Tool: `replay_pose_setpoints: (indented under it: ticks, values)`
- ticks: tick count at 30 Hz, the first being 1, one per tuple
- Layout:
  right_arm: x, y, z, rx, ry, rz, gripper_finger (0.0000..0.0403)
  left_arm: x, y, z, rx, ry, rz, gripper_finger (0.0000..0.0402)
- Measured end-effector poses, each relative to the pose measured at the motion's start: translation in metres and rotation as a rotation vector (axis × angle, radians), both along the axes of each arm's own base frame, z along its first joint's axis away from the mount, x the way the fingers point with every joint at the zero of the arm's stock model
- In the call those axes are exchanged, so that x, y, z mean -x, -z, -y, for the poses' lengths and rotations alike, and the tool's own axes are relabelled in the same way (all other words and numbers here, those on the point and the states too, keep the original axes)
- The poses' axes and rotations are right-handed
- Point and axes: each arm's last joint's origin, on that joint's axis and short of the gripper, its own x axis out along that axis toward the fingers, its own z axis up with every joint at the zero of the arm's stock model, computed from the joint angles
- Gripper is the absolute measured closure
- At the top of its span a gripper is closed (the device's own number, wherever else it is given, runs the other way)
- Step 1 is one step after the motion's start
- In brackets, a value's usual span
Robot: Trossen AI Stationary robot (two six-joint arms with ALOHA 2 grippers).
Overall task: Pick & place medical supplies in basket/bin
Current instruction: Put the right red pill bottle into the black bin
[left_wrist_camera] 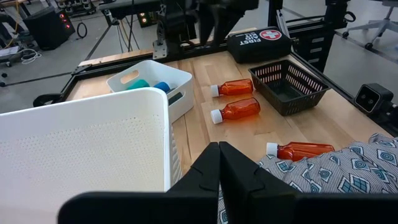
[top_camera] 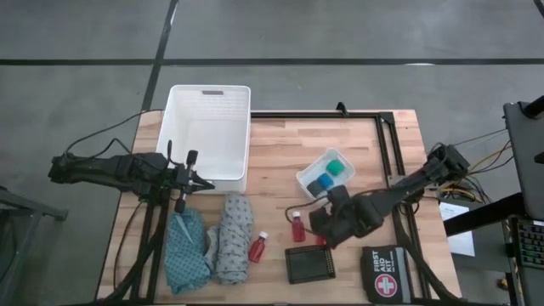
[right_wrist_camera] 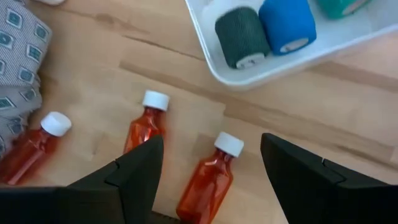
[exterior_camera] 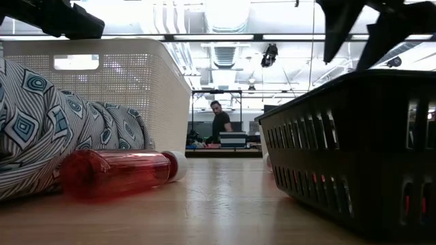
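Three red bottles with white caps lie on their sides on the table: one (top_camera: 297,228), one (top_camera: 257,246) next to the cloths, and one (right_wrist_camera: 214,180) under my right gripper. A teal cloth (top_camera: 187,251) and a grey patterned cloth (top_camera: 231,238) lie crumpled at the near left. Blue (right_wrist_camera: 287,25), teal-green (top_camera: 337,167) and dark (right_wrist_camera: 242,37) rolls sit in a small white tray (top_camera: 308,180). The white basket (top_camera: 208,132) stands at the far left. My right gripper (right_wrist_camera: 211,155) hovers open above the bottles. My left gripper (left_wrist_camera: 221,168) is shut beside the basket's near edge, holding nothing.
A small black slotted basket (top_camera: 308,263) and a black first aid pouch (top_camera: 387,274) lie near the front edge on the right. A black frame rail (top_camera: 387,144) runs along the table's right side. A person (exterior_camera: 219,122) stands far off in the room.
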Motion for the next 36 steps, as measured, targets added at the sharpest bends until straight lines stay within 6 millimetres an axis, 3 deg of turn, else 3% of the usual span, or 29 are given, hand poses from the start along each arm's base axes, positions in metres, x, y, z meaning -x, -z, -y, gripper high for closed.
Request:
replay_pose_setpoints:
  ticks: [7, 21, 36]
  values:
    - [-0.003, 0.022, -0.017, 0.022, 0.021, -0.05, 0.0142, 0.0, 0.0, 0.0, 0.0, 0.0, 0.0, 0.0396]
    - [-0.015, 0.062, -0.025, 0.049, 0.177, -0.116, 0.0142, 0.0, 0.0, 0.0, 0.0, 0.0, 0.0, 0.0396]
    - [-0.02, 0.077, -0.018, 0.086, 0.205, -0.156, 0.0142, 0.0, 0.0, 0.0, 0.0, 0.0, 0.0, 0.0396]
